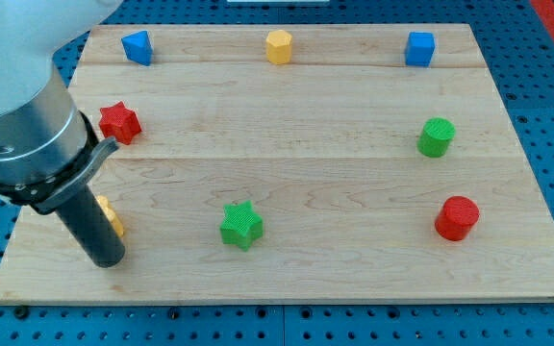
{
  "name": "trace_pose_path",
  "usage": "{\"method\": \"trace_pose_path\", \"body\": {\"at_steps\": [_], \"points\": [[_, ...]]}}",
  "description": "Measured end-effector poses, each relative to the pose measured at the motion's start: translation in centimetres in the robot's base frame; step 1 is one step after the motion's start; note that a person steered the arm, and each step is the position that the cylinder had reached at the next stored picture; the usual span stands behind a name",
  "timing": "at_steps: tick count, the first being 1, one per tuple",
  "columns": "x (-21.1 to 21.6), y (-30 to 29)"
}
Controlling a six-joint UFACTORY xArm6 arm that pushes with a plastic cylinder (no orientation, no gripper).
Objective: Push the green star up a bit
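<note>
My tip (107, 259) rests on the table (354, 279) at the view's lower left, well left of the green star (241, 225), beside a partly hidden yellow block (112, 215). No fingers are fitted, so nothing is held.

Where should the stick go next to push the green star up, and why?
Probably my tip should slide toward the view's right and a little lower, stopping just below the green star. Right now it sits far to the star's left, beside a half-hidden yellow block, so pushing upward from here would miss the star.

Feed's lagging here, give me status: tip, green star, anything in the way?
My tip down at the view's lower left, well left of green star. Star untouched. Yellow block beside rod, partly hidden. Path above star open.
</note>
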State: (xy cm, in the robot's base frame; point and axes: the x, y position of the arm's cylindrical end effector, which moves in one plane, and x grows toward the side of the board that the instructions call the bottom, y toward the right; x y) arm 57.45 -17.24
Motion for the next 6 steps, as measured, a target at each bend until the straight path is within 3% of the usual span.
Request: {"method": "trace_pose_path", "body": {"at_steps": [4, 6], "points": [[-0.5, 6.1], [-0.5, 19.8]]}}
